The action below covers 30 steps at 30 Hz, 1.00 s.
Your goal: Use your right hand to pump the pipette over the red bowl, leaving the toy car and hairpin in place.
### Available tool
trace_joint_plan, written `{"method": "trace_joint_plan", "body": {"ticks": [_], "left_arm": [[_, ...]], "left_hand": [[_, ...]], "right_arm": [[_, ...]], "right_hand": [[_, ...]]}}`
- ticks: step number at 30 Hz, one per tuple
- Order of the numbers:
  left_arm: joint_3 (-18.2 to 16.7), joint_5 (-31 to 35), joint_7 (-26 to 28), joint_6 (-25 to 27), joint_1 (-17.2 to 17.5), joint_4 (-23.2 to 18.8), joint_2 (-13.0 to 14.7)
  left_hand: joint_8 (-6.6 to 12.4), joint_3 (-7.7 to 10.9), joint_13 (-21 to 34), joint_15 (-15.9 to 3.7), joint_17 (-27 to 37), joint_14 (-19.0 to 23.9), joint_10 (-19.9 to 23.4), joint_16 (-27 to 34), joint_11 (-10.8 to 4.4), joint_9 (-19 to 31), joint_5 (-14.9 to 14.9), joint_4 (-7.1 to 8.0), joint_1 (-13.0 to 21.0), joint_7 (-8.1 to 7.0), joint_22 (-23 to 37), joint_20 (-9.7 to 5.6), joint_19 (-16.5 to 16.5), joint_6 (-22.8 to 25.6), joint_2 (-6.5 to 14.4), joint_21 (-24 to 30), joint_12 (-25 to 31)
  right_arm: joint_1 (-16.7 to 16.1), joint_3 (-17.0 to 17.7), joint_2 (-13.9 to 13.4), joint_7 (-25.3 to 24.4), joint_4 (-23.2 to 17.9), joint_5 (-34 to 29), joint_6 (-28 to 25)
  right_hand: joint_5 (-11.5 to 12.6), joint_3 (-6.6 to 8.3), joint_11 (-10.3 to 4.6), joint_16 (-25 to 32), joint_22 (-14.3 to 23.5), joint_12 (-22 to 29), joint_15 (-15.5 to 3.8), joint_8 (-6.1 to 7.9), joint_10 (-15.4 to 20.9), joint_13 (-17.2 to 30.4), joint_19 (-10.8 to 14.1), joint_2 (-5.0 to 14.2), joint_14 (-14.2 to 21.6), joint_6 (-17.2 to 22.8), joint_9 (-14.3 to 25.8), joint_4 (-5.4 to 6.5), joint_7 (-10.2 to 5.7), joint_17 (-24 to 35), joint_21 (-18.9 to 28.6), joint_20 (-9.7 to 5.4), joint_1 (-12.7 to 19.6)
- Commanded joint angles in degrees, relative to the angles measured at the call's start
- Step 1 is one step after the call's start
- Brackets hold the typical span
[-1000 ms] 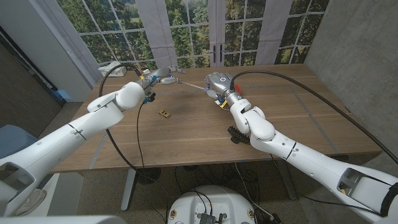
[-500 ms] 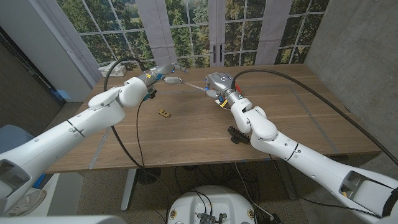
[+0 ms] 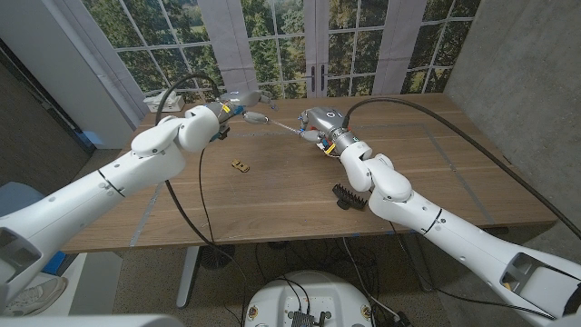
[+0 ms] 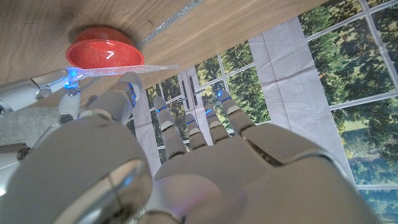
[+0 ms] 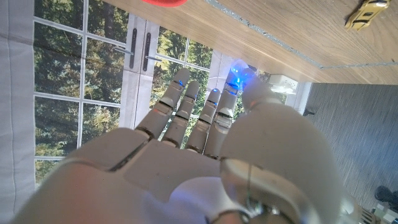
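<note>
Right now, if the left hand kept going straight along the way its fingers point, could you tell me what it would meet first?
Probably the pipette, which crosses just ahead of the left hand, with the red bowl beyond; depth is unclear.

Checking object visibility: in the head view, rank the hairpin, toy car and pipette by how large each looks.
1. Pipette, a long thin clear stem by the right hand.
2. Hairpin, the dark comb-like clip.
3. Toy car, smallest.

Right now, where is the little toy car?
In the head view, the yellow toy car sits on the wooden table, left of middle, nearer the robot than both hands, with the black hairpin off to its right.
</note>
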Motion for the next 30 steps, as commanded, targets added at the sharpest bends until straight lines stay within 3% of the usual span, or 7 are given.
{"method": "trace_joint_plan", "body": {"ticks": [1, 20, 25, 30], "left_arm": [[2.2, 9.6, -6.5, 1.8, -2.3, -2.6, -0.8], [2.2, 13.7, -12.6, -0.7, -3.7, -1.6, -3.8], [1.7, 13.4, -11.5, -2.0, -3.2, -1.0, -4.1], [1.6, 13.6, -12.0, -2.3, -3.1, -0.9, -4.4]], "left_hand": [[0.48, -0.34, 0.2, -0.2, 0.2, 0.9, 0.6, 0.3, -0.17, 0.2, 0.0, 0.04, 1.2, -0.12, 0.1, 0.12, 0.7, 1.5, -0.1, 0.1, 0.1], [0.78, -1.23, 0.2, -0.78, 0.2, 1.3, 1.4, 0.1, -0.69, 0.2, -0.1, 0.16, 3.7, -0.12, 0.2, -0.29, 0.9, 4.3, -0.8, 0.0, 0.0], [1.73, -2.41, 0.2, -1.8, 0.2, 2.5, 3.1, 0.3, -1.22, 0.3, -0.2, 0.32, 5.9, -0.01, 0.2, -0.58, 1.7, 9.1, -1.3, 0.2, 0.1], [1.86, -2.94, 0.2, -2.06, 0.2, 3.3, 3.9, 0.4, -1.19, 0.3, -0.2, 0.4, 6.8, 0.16, 0.2, -0.64, 2.3, 10.5, -1.3, 0.4, 0.2]], "right_arm": [[-0.3, 1.8, -0.7, 0.7, -1.3, 6.4, 1.2], [1.4, 1.5, -1.4, 0.4, -0.1, 10.5, 2.2], [1.8, 1.2, -1.5, 0.5, 0.0, 10.7, 2.1], [2.0, 1.0, -1.6, 0.6, 0.1, 11.1, 2.4]], "right_hand": [[0.4, -0.13, -0.19, -0.3, 0.2, -0.3, -9.63, 0.28, 0.1, 0.2, -0.1, 0.03, -0.3, 0.3, 0.2, -0.21, -0.11, 0.3, 0.6, -1.21, -0.4], [0.5, -0.36, -0.05, -0.4, 0.2, -0.5, -9.59, 0.29, 0.1, 0.2, -0.3, 0.01, -0.3, 0.5, 0.2, -0.15, 0.1, 0.5, 0.7, -1.08, -0.4], [0.5, -0.38, 0.0, -0.4, 0.2, -0.5, -9.66, 0.26, 0.3, 0.2, -0.3, 0.03, -0.2, 0.4, 0.1, -0.18, 0.12, 0.5, 0.8, -1.07, -0.3], [0.5, -0.47, 0.01, -0.4, 0.2, -0.5, -9.65, 0.26, 0.3, 0.2, -0.3, 0.02, -0.3, 0.5, 0.1, -0.17, 0.23, 0.6, 0.8, -1.06, -0.3]]}}
